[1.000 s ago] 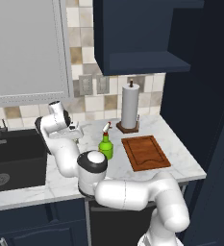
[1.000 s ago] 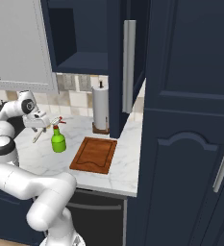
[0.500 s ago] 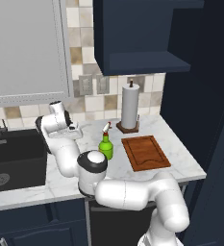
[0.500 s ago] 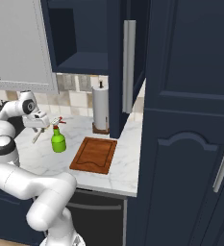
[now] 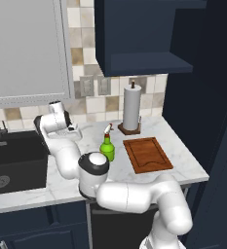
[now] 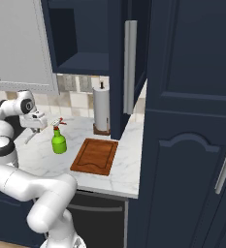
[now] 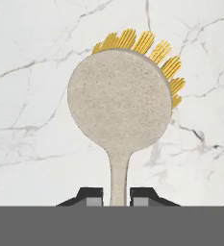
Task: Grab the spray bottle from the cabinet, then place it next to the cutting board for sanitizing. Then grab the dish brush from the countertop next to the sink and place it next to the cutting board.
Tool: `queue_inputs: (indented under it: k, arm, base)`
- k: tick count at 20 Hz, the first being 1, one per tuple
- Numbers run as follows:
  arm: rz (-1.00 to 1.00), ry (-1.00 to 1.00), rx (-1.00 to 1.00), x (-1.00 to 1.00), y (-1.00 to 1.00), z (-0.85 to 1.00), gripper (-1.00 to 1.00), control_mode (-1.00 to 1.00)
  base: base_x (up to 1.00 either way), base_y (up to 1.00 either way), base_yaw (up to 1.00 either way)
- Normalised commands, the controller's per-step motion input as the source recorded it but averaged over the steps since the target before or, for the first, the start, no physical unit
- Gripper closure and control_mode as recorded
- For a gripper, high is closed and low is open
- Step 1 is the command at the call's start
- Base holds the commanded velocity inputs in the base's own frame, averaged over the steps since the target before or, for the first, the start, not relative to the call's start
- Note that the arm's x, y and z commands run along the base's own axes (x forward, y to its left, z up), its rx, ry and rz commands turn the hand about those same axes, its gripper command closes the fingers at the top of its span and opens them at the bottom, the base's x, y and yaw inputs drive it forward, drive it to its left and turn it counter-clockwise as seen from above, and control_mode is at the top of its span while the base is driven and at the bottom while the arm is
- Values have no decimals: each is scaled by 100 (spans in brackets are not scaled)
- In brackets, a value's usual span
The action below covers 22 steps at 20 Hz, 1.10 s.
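End effector clamped on brush handle, head with yellow bristles over white worktop — between sink and bottle, bottle just left of board, paper-towel roll behind.

Pale speckled tan dish brush with yellow bristles; white marble countertop veined in faint grey. Bright green spray bottle — white-and-red top. Reddish-brown cutting board; dark navy cabinet; black sink; beige and grey tiled backsplash — white paper-towel roll
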Motion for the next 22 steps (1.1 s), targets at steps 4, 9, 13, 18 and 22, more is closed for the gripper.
queue_inputs:
  k: [4,9,13,18,22]
  arm:
    - [0,0,1,-27,39,1,100,-100]
    - [0,-11,0,-64,24,46,100,-100]
    - [0,-24,1,-92,4,74,100,-100]
    - [-1,-32,0,-99,2,91,100,-100]
    - [-2,-45,0,-100,0,93,100,-100]
  base:
    - [0,0,0]
    - [0,0,0]
    - [0,0,0]
    - [0,0,0]
    - [0,0,0]
